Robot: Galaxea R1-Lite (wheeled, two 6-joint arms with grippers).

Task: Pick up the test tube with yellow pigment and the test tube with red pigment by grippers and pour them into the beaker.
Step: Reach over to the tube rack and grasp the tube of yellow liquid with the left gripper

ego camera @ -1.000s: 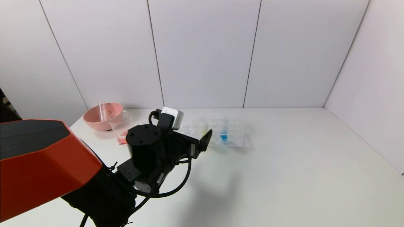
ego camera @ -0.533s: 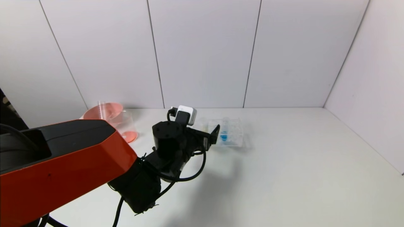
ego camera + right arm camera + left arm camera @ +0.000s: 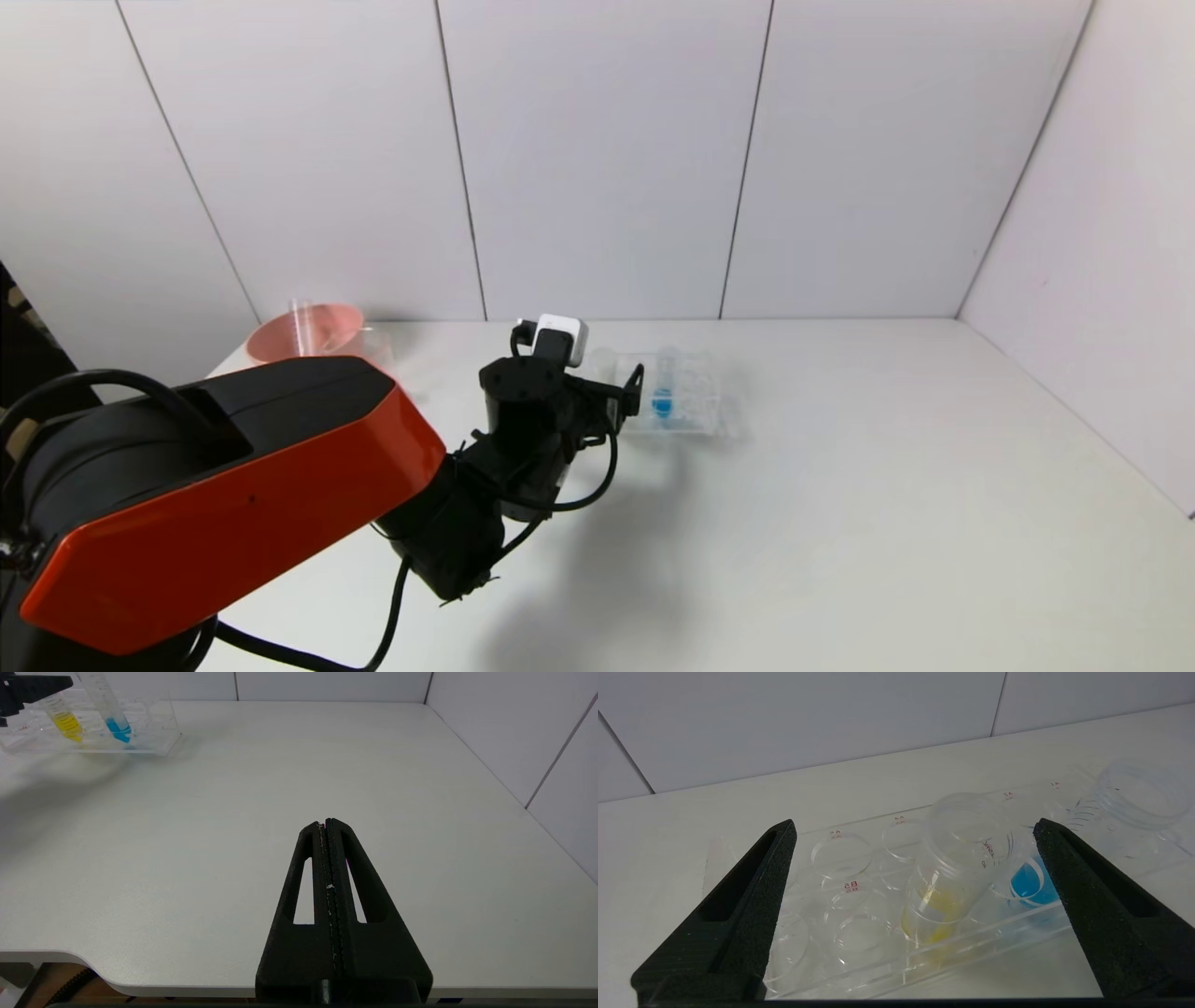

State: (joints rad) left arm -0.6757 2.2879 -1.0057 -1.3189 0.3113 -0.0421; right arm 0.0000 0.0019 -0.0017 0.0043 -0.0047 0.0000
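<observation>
The test tube with yellow pigment [image 3: 941, 896] stands in the clear rack [image 3: 859, 970], tilted a little. My left gripper [image 3: 915, 829] is open and empty, and the tube stands between its spread fingers without touching either. In the head view the left gripper [image 3: 627, 399] is at the rack's [image 3: 702, 411] left end. The right wrist view also shows the yellow tube [image 3: 65, 721]. My right gripper [image 3: 325, 822] is shut and empty, well above the table's front edge. No tube with red pigment shows. The beaker is hidden behind my left arm.
A tube with blue liquid [image 3: 1029, 884] stands in the rack beside the yellow one, close to one finger; it also shows in the head view [image 3: 663, 403]. A pink bowl [image 3: 322, 327] with a clear tube [image 3: 299, 322] standing in it is at the back left.
My left arm has reached forward and right, bringing its open gripper up to the rack. The arm now covers the beaker, which showed red liquid at its bottom.
</observation>
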